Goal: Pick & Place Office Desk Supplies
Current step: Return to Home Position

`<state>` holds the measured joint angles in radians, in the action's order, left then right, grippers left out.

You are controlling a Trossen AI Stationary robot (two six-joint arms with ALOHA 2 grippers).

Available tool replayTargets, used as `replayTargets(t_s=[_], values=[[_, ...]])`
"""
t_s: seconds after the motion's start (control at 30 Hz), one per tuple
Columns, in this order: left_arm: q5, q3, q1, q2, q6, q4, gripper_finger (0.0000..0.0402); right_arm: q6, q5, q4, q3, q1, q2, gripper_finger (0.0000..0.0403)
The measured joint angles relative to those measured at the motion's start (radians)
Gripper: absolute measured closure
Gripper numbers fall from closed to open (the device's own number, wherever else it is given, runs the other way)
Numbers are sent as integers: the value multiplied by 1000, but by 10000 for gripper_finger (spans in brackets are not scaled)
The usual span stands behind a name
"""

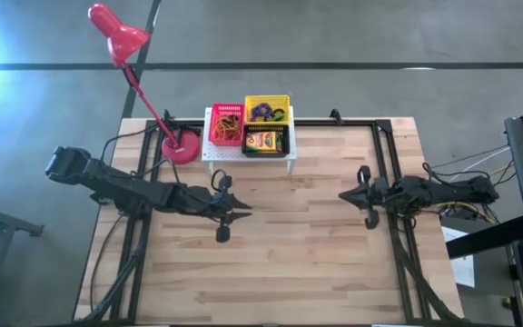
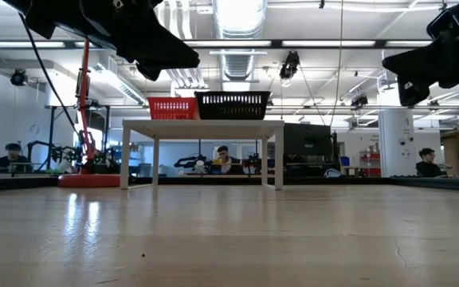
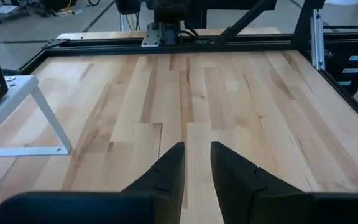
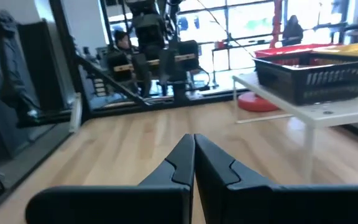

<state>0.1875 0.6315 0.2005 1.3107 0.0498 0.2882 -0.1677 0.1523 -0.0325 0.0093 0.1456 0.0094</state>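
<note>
High view: left gripper (image 1: 242, 213) is held slightly parted, right gripper (image 1: 344, 195) pinched shut, nothing carried; both should be drawn back level, kept off the white rack (image 1: 248, 161).

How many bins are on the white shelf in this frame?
3: a red bin nearest the lamp, a yellow bin at the back edge, a black bin in front of the yellow one. None looks hidden.

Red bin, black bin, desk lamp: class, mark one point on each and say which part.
red bin (image 2: 170, 109), low view, front wall.
black bin (image 2: 232, 107), low view, front wall.
desk lamp (image 1: 116, 33), high view, shade.
</note>
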Motion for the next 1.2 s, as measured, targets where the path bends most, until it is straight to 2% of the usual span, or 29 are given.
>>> replayTargets(t_s=[0.17,1.0,1.13,1.2], values=[[0,0,0,0,0,0,320,59,-4,0,0,-12,22,394],[1,0,0,-1,4,-12,320,45,-3,-1,0,-11,53,394],[-1,-5,-4,-56,3,-112,320,47,-2,-2,0,-11,52,394],[-4,-47,1,-101,4,-120,320,48,-2,-2,0,-10,51,394]])
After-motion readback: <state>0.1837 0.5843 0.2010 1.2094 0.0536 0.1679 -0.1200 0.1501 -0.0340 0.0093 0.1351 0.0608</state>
